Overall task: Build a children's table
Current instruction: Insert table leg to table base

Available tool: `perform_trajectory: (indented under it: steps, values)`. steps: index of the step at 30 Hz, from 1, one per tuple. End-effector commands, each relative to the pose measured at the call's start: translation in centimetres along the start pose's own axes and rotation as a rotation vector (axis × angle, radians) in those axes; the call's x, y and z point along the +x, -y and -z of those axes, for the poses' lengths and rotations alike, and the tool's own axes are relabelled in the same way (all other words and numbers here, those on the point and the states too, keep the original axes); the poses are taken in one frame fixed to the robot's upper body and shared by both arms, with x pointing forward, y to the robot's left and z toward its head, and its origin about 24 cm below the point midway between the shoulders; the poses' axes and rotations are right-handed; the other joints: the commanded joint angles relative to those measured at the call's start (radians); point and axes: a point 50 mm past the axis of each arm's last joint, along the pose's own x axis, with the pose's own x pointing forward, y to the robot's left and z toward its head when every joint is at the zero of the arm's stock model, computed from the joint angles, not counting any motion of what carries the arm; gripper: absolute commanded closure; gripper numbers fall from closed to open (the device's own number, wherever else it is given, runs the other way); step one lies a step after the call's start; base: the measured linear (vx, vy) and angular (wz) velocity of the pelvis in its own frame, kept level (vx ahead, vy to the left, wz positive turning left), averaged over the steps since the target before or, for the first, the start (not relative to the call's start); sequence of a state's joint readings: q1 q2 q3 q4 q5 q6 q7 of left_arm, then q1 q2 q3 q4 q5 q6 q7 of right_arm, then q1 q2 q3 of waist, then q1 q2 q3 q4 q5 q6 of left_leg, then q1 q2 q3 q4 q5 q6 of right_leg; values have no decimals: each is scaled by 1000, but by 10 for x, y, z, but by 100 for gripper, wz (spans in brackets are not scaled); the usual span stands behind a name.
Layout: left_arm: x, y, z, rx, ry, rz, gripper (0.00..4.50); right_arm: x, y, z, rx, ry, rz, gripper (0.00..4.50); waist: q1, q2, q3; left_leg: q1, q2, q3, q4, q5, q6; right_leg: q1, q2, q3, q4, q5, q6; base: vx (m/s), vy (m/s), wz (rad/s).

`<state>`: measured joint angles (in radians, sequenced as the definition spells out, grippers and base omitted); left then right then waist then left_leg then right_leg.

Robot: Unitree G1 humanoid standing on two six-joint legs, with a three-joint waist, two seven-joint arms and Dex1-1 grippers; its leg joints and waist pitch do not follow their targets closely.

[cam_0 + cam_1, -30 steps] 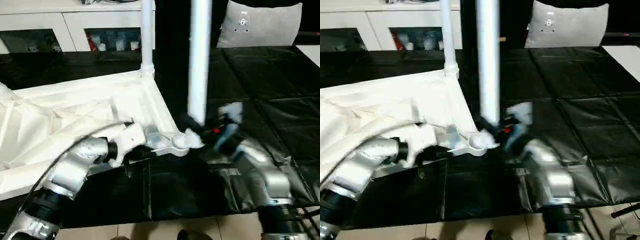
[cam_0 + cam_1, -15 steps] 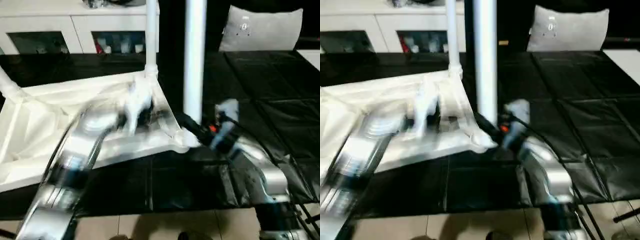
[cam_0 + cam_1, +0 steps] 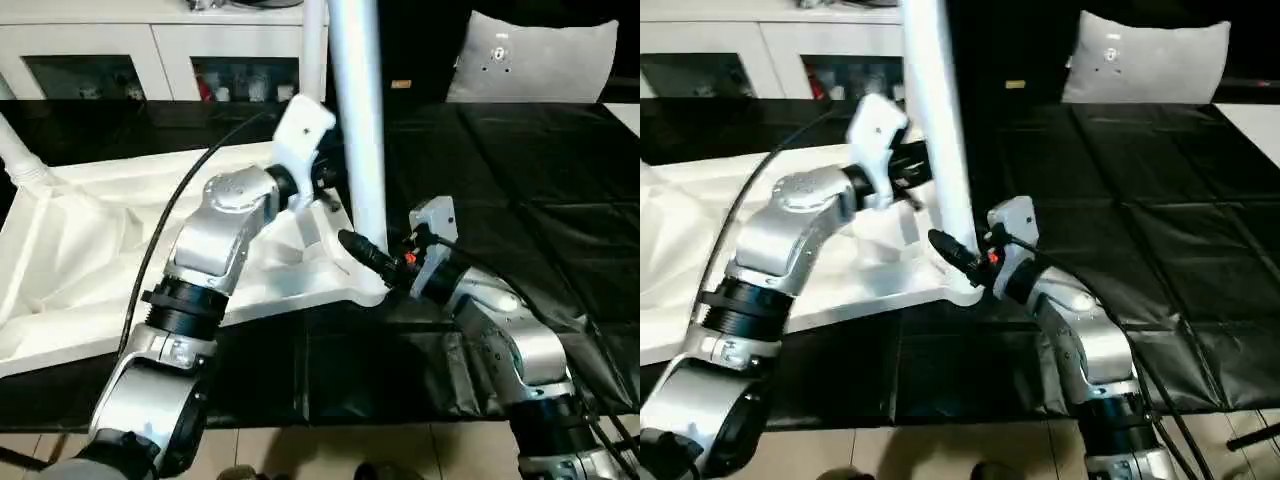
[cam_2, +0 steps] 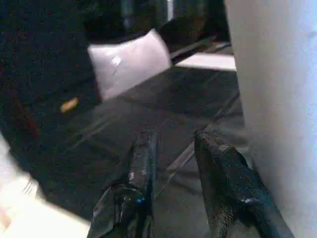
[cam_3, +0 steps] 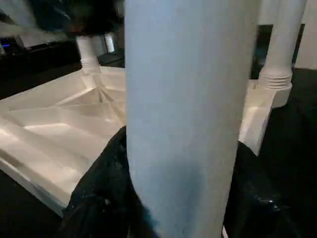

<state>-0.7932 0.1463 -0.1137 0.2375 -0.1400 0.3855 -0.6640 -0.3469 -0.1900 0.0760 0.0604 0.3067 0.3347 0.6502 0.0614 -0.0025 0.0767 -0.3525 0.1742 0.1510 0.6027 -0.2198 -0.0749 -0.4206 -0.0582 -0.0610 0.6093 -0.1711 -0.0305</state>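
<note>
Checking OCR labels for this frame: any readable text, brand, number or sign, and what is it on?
No text can be read anywhere in these views.
Grey cushion: a small light mark near its top, too blurred to read.
Small orange tag on the dark surface behind the leg: too small to read.
Items behind the cabinet glass doors: blurred, no legible labels.

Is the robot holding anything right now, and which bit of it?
Yes. The right gripper holds the white leg near its bottom end, just above the tabletop's corner. The left gripper is open beside the leg, holding nothing.
</note>
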Motion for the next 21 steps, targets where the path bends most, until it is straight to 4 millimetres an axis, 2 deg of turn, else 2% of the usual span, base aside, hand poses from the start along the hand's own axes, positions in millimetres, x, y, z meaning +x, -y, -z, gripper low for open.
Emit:
perform_trajectory:
  steps: [1, 4, 8, 14, 18, 19, 21]
  values:
    - [2, 23, -16, 31, 102, 176, 308, 0, 5, 1, -14, -14, 32, 261, 7, -13, -85, -14, 36, 2, -55, 17, 100, 82, -76, 50, -62, -140, -217, 0, 0, 0]
    - [0, 29, -17, 41, 107, 222, 308, 1, 6, 1, -14, -16, 44, 261, 5, -13, -82, -12, 38, 3, -57, -4, 88, 79, -76, 49, -65, -166, -215, 0, 0, 0]
    - [-1, 30, -16, 46, 98, 231, 308, 2, 8, 2, -14, -17, 52, 261, 2, -15, -82, -14, 34, 2, -57, -13, 75, 83, -73, 47, -68, -197, -183, 0, 0, 0]
    - [-5, 26, -14, 57, 91, 208, 308, 1, 10, 2, -16, -19, 62, 261, 2, -13, -85, -14, 33, 1, -55, 9, 77, 83, -72, 47, -63, -159, -186, 0, 0, 0]
    - [-18, 5, 11, 81, -45, 97, 308, -3, 16, -2, -19, -6, 99, 261, 0, -5, -86, -14, 33, 0, -55, 12, 76, 83, -70, 47, -60, -134, -190, 0, 0, 0]
    - [-21, 1, 17, 83, -75, 81, 308, -5, 18, -3, -20, -5, 108, 261, -1, -6, -86, -13, 33, 0, -55, 8, 76, 83, -70, 47, -61, -138, -188, 0, 0, 0]
    - [-27, -4, 25, 71, -115, 63, 281, -7, 21, -3, -20, -5, 120, 261, -2, -5, -86, -12, 31, 1, -55, 4, 70, 84, -69, 47, -62, -143, -182, 0, 0, 0]
